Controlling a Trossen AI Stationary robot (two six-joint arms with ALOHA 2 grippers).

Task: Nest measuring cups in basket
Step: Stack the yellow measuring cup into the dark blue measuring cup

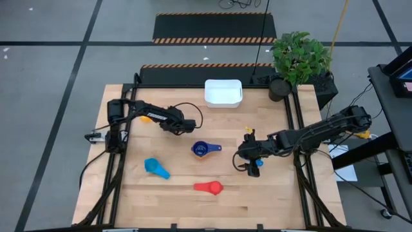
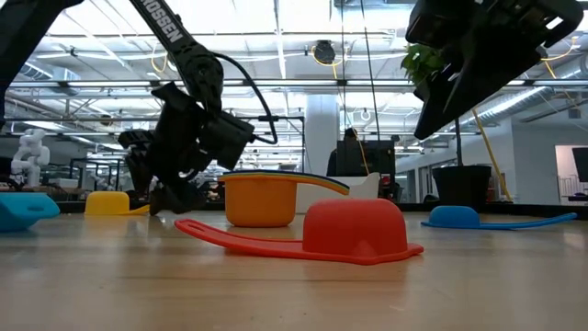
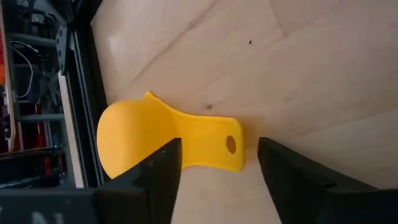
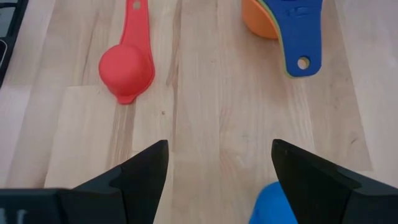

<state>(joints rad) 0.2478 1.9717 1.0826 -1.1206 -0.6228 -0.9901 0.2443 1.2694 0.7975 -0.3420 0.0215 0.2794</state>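
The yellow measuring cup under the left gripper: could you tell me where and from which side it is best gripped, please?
Probably by its flat handle. The yellow measuring cup lies bowl-down, its dome offering poor purchase. The left gripper hangs open above it, fingers straddling the handle's holed end, so coming straight down and pinching the handle's edges looks best.

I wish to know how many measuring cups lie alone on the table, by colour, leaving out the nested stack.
yellow cup: 1
light blue cup: 1
red cup: 1
blue cup: 1
Total: 4
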